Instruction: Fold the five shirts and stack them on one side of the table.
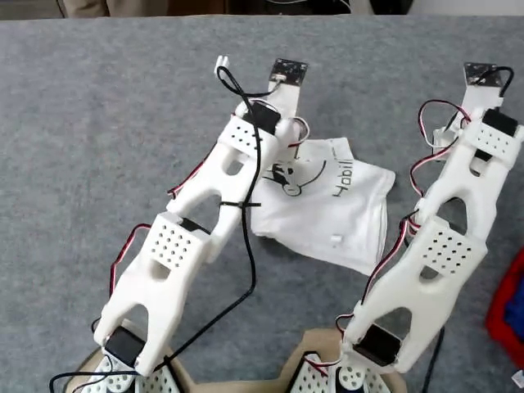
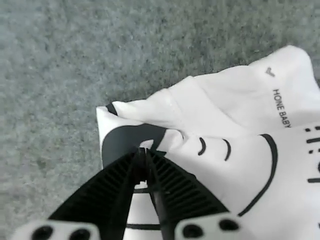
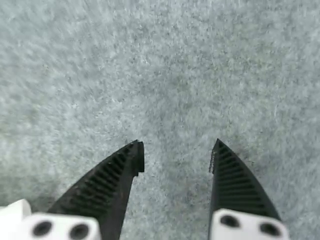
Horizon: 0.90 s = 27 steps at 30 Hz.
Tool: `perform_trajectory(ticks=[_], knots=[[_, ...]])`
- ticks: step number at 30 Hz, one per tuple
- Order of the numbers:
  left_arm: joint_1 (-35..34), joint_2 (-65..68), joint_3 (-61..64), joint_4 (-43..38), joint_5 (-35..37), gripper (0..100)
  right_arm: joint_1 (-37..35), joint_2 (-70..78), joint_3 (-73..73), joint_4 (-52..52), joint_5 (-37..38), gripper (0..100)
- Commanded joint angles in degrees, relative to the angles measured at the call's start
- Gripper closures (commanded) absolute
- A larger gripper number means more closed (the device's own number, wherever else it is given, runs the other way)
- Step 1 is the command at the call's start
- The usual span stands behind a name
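Note:
A white shirt (image 1: 327, 209) with black print lies partly folded in the middle of the grey table. My left gripper (image 2: 143, 154) is shut on the white shirt (image 2: 235, 130), pinching a fold of cloth at its far left corner. In the high view the left arm (image 1: 246, 143) reaches over that corner. My right gripper (image 3: 176, 156) hangs open over bare grey cloth, with nothing between its fingers. The right arm (image 1: 467, 180) stands to the right of the shirt.
A grey cloth (image 1: 98, 123) covers the whole table. A red and blue thing (image 1: 509, 307) sits at the right edge. Cables hang off both arms. Open table lies to the left and at the back.

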State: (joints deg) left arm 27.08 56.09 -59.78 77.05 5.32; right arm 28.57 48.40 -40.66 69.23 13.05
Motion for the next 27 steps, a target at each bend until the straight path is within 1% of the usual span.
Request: perform_trajectory(ticks=[1, 9, 12, 13, 15, 18, 20, 27], knots=[[-1.6, 0.0, -3.5, -0.7, 0.4, 98, 0.4, -0.3, -3.1, 0.4, -0.4, 77.8], [-3.0, 3.2, -5.9, -0.3, 0.4, 98, 0.3, -0.2, -3.1, 0.4, -0.4, 77.8], [-2.7, 2.9, -7.1, 1.6, 0.4, 98, 0.3, -0.1, -3.1, 0.4, -0.4, 77.8], [-2.5, 2.9, -8.3, 2.5, 0.4, 96, 0.3, -0.1, -3.1, 0.4, -0.4, 77.8], [-2.5, 3.0, -11.1, 4.5, 0.7, 90, 0.3, -0.1, -3.1, 0.4, -0.4, 77.8], [-3.1, 3.5, -13.8, 5.9, 5.7, 82, 0.3, -0.1, -3.0, 0.4, -0.4, 77.8], [-3.9, 3.5, -13.7, 5.7, 6.9, 81, 0.3, -0.1, -3.0, 0.4, -0.4, 77.8], [-4.8, 7.2, -11.5, 5.3, 6.9, 82, 0.2, -0.1, -3.0, 0.4, -0.4, 77.8]])
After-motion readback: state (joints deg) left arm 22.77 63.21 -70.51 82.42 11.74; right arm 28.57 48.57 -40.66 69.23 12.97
